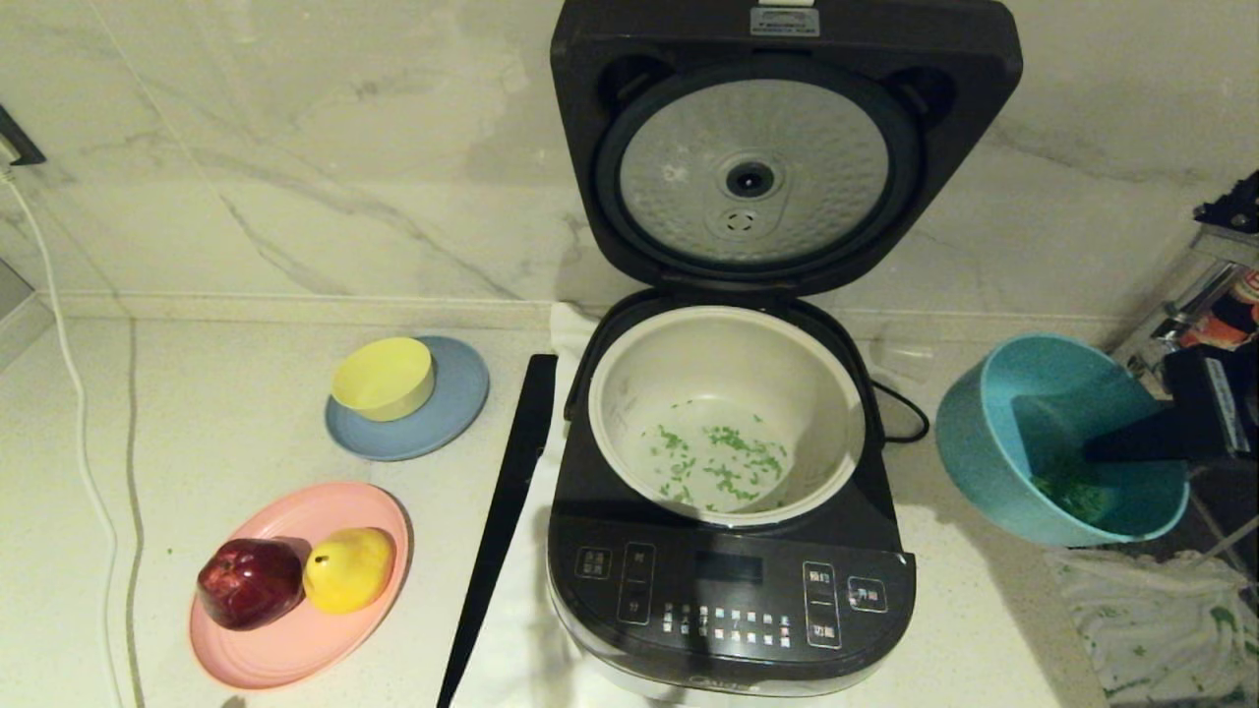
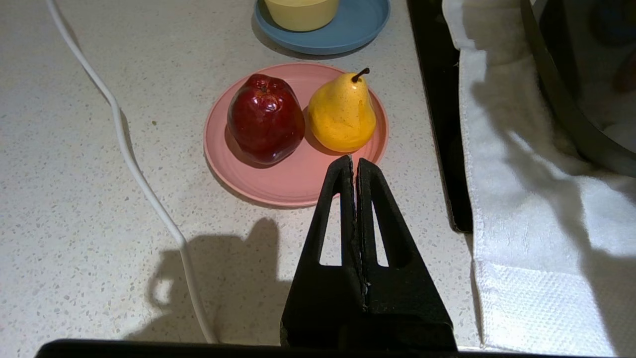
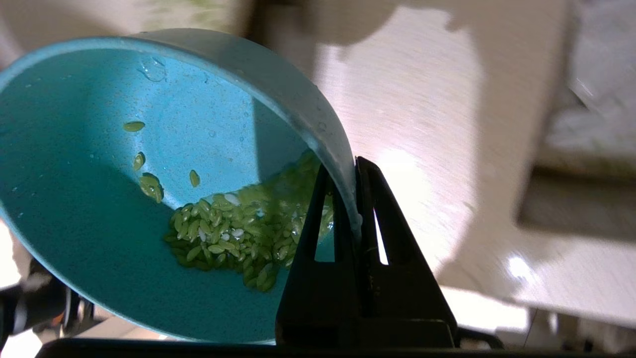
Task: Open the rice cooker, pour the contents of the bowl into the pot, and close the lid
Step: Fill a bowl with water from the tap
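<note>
With the lid raised and some contents already in the pot, the right gripper, pinching the rim of the tilted bowl at frame right, should bring it fully over the pot before tipping out the remainder.

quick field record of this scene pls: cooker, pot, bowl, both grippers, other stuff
rice cooker: on a white towel
lid: open, upright
pot: seated in cooker, a scatter of green grains on its bottom
bowl: tilted, right of cooker, off the counter
contents: most grains in the bowl
right gripper: shut on the bowl's rim
left gripper: shut, empty, near pink plate
pink plate holds: apple, pear
</note>
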`<state>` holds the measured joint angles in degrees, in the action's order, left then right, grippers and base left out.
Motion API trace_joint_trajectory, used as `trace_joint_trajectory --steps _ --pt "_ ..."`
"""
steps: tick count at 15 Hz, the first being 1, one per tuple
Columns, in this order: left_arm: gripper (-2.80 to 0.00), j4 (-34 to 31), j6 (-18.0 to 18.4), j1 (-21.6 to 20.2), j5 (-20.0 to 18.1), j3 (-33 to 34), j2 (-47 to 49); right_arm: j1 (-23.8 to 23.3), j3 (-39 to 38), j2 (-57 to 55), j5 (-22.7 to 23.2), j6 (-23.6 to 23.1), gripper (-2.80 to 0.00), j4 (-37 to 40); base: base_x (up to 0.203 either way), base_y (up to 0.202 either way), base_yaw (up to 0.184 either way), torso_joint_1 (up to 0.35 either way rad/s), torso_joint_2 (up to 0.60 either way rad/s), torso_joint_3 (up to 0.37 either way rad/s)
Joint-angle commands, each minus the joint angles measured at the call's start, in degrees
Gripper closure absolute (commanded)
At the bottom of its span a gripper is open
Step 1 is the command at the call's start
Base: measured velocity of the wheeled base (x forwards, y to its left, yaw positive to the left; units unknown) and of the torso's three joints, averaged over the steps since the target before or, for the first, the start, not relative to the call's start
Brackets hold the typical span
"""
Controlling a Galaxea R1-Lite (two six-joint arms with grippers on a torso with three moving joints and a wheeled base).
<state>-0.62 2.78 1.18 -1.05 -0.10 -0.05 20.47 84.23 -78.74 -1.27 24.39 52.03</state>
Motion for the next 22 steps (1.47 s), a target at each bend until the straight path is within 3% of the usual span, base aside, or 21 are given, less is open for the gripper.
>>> trace_joint_trajectory --steps 1,8,13,17,22 --pt "0.00 0.01 0.03 -0.04 -0.01 0.01 -0.04 -9.18 -2.97 1.84 2.05 -0.46 0.00 0.15 0.000 0.000 0.000 0.000 0.00 0.000" --pt "0.00 0.01 -0.04 -0.02 -0.01 0.01 -0.04 -36.46 -7.92 -2.09 9.89 -2.21 0.00 -1.61 0.000 0.000 0.000 0.000 0.00 0.000" --pt "0.00 0.01 0.03 -0.03 -0.01 0.01 -0.04 -53.19 -15.36 -8.71 12.74 -2.93 0.00 -11.97 0.000 0.000 0.000 0.000 0.00 0.000" --pt "0.00 0.01 0.03 -0.02 -0.01 0.01 -0.04 -67.35 -15.23 -18.45 16.67 -3.67 0.00 -17.03 0.000 0.000 0.000 0.000 0.00 0.000" --pt "0.00 0.01 0.03 0.01 -0.01 0.01 -0.04 -78.67 -11.34 -30.66 21.01 -5.23 0.00 -20.07 0.000 0.000 0.000 0.000 0.00 0.000"
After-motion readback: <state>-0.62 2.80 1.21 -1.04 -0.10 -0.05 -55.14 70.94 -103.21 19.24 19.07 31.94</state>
